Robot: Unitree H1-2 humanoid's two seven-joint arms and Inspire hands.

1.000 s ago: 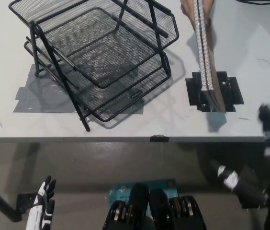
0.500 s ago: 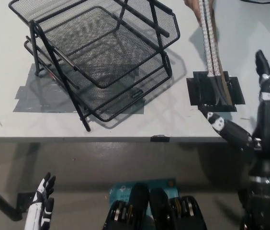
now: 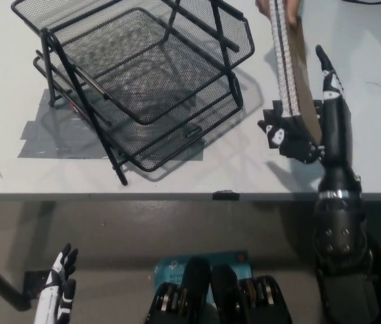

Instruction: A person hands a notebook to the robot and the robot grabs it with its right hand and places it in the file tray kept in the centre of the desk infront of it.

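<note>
The desk (image 3: 15, 172) lies beneath the robot's right hand (image 3: 312, 128), its front edge passing under the black forearm; beyond the hand the top is bare out to the right. Off to the hand's left stands the file tray (image 3: 143, 81), tilted on its wire frame, with an open strip of desk between the two.

The notebook (image 3: 289, 67) stands on edge with its spiral binding facing up, its far end held by a person's hand (image 3: 266, 5) at the top. Its near end sits right in the robot's right hand, between the spread fingers: one long finger reaches up along the notebook's right side, shorter ones lie at its lower left. They are apart, not yet pressed on the cover, though whether they touch it I cannot tell.

Half a second ago that hand was lower and further right, clear of the notebook; now it has come up and inward around it. The white left hand (image 3: 59, 293) hangs low at the near left, below the desk, fingers loosely apart.
</note>
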